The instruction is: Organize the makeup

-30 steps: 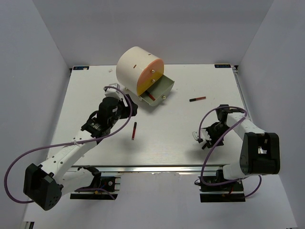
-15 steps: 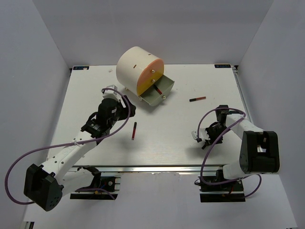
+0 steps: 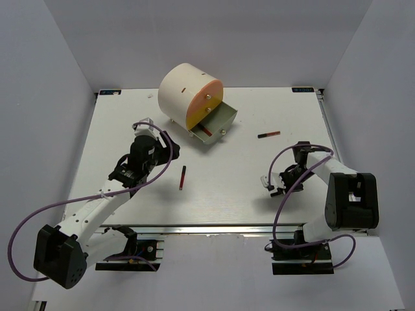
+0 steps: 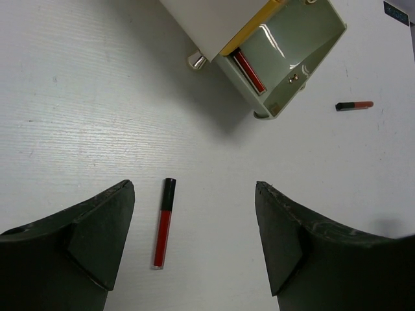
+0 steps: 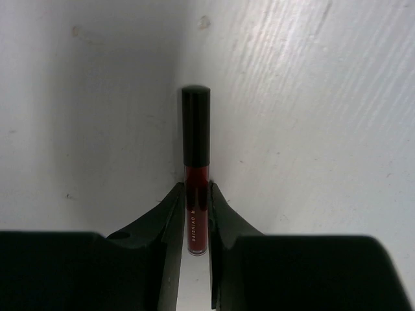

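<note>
The left gripper (image 4: 193, 194) has backed away from the drawer (image 4: 305, 45), its fingers wide apart and empty above a stick (image 4: 163, 223) at lower centre. The right gripper (image 5: 195, 194), mid-right of the overhead view, pinches another stick (image 5: 195, 129). A third stick (image 4: 249, 71) lies in the drawer, so sorting is likely partway.

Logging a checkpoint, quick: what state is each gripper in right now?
Left gripper: open, holding nothing.
Right gripper: closed on a dark-red stick.

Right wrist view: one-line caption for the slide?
Right gripper shut on a dark-red-and-black stick, its black end pointing away, white table behind.
</note>
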Robot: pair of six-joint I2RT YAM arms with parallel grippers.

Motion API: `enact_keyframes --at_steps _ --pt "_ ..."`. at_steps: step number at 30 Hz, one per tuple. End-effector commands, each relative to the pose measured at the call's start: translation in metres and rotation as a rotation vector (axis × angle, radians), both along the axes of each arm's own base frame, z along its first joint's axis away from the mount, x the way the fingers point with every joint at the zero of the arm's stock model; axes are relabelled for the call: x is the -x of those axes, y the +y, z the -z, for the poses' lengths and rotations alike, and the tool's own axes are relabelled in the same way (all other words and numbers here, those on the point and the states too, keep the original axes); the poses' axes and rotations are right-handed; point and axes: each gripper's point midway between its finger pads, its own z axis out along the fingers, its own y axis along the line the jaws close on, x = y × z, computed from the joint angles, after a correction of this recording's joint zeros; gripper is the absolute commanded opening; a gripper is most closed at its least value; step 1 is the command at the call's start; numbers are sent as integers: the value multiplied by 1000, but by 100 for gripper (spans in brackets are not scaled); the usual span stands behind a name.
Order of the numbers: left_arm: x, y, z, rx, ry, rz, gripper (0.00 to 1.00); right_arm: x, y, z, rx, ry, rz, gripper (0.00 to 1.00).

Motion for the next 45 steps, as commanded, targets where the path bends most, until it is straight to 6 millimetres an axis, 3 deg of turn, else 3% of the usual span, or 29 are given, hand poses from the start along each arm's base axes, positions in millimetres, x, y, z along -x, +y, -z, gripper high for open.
enact_keyframes --at_steps 1,3,6,9,11,12,13,16,17,20,22,25,26,28,29,31,35,39,45 --pt "1 1 -6 33 -22 -1 84 -5 15 -1 -79 50 68 8" --pt "1 2 -4 38 -16 -6 84 -14 28 -15 -149 65 135 4" --pt "1 3 2 43 -4 -10 84 -55 58 -60 -319 24 268 0" --pt "2 3 9 41 12 -10 84 -72 87 -93 -470 77 431 0" --pt "1 3 10 40 15 -11 84 -102 107 -119 -584 23 501 0" --pt "0 4 13 38 22 -12 84 -106 115 -131 -639 90 649 0" --pt "0 3 13 38 24 -10 84 -130 127 -150 -729 11 656 0" --pt "0 3 16 36 35 -6 84 -152 147 -170 -838 43 932 0" --pt "0 2 17 35 40 -5 84 -173 153 -193 -928 -16 975 0" --pt "1 3 19 37 48 -9 84 -209 175 -202 -961 59 1281 0" --pt "3 3 18 44 48 -11 84 -220 193 -208 -975 156 1410 0" --pt "7 5 20 58 55 -19 84 -241 217 -213 -974 282 1546 0" --pt "8 5 20 64 58 -24 84 -248 222 -205 -963 306 1575 0" --pt "11 7 22 65 66 -32 84 -256 238 -217 -1002 330 1576 0" --pt "12 8 20 71 64 -35 84 -261 243 -208 -991 366 1612 0" --pt "15 10 21 70 71 -42 84 -263 254 -210 -1005 409 1620 0" --pt "19 12 21 86 76 -57 84 -265 262 -184 -975 496 1685 0" --pt "22 13 25 96 86 -61 84 -265 271 -172 -966 527 1684 0" --pt "22 10 28 96 102 -54 84 -274 280 -167 -998 537 1645 20"
